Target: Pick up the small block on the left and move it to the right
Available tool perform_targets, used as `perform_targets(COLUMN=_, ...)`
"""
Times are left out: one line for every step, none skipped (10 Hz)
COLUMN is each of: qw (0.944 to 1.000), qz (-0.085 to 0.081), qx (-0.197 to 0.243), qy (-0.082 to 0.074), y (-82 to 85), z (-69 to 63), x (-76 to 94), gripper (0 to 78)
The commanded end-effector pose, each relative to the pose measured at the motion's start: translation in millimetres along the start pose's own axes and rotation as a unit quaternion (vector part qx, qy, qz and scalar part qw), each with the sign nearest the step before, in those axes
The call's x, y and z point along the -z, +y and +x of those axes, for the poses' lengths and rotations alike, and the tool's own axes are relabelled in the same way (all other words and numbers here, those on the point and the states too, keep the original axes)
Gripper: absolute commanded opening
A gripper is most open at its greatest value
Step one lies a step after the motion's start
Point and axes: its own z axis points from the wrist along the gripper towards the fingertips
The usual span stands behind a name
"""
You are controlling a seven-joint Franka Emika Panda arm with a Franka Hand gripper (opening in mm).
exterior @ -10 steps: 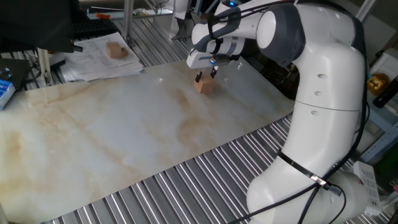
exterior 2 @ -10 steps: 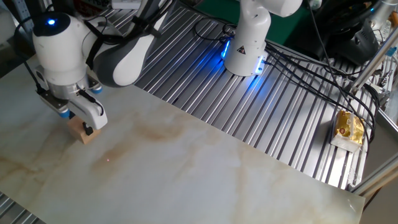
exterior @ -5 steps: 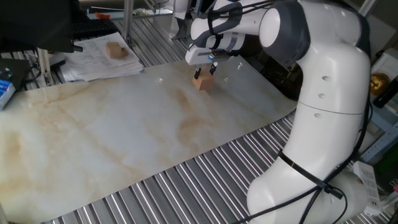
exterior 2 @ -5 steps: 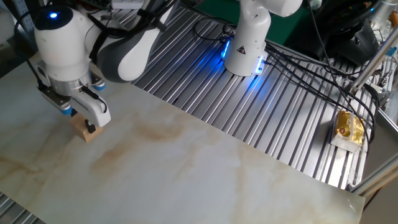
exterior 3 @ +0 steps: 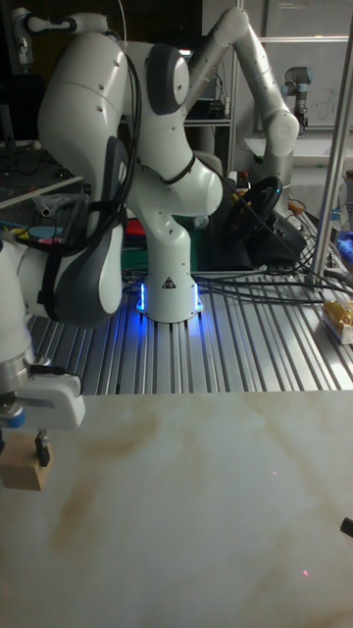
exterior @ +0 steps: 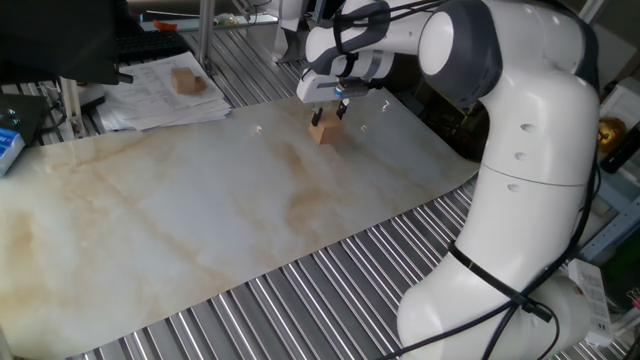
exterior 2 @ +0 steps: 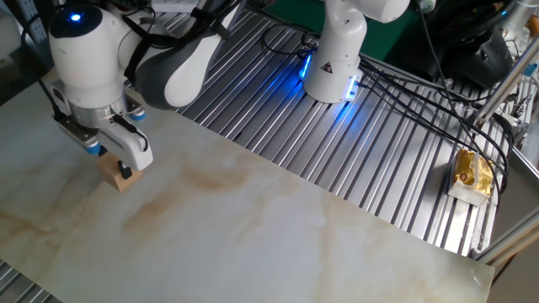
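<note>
The small block, a tan wooden cube, sits between the fingers of my gripper near the far edge of the marble board. The gripper is shut on the block's upper part. In the other fixed view the block is at the far left under the gripper, with one black fingertip against its side. The tall fixed view shows the block at the left edge and one fingertip on its right face. The block is clear of the board.
A second, similar wooden block lies on a stack of papers beyond the board's far-left corner. The arm's white base stands on the ribbed metal table. A yellow packet lies at the far right.
The gripper and the block between its fingers rose together a little, mostly in the first half second. Since then they have kept moving slowly.
</note>
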Motion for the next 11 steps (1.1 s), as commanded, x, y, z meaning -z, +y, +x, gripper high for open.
perform_targets(qw=1.0, qz=0.001, qx=0.001, qy=0.002, y=7.4, z=7.4, x=9.7, gripper=1.1)
perform_targets(qw=1.0, qz=0.0, qx=0.004, qy=0.002, y=7.6, z=7.6, x=9.9, gripper=1.1)
perform_targets(qw=1.0, qz=-0.001, qx=0.007, qy=0.003, y=7.7, z=7.6, x=9.8, gripper=1.1)
perform_targets(qw=0.9999, qz=-0.001, qx=0.012, qy=0.003, y=8.8, z=8.0, x=9.4, gripper=1.1)
perform_targets(qw=0.9999, qz=-0.001, qx=0.013, qy=0.003, y=10.9, z=9.6, x=9.7, gripper=1.1)
perform_targets(qw=0.9999, qz=0.0, qx=0.013, qy=0.003, y=14.4, z=12.7, x=10.8, gripper=1.1)
perform_targets(qw=0.9999, qz=0.001, qx=0.011, qy=0.004, y=20.0, z=16.8, x=12.1, gripper=1.1)
perform_targets(qw=0.9999, qz=0.001, qx=0.011, qy=0.004, y=21.6, z=17.7, x=12.5, gripper=1.1)
perform_targets(qw=0.9999, qz=0.002, qx=0.011, qy=0.005, y=27.2, z=20.6, x=13.7, gripper=1.1)
perform_targets(qw=0.9999, qz=0.003, qx=0.015, qy=0.005, y=28.0, z=21.4, x=13.9, gripper=1.1)
perform_targets(qw=0.9998, qz=0.004, qx=0.017, qy=0.006, y=28.3, z=21.9, x=14.3, gripper=1.1)
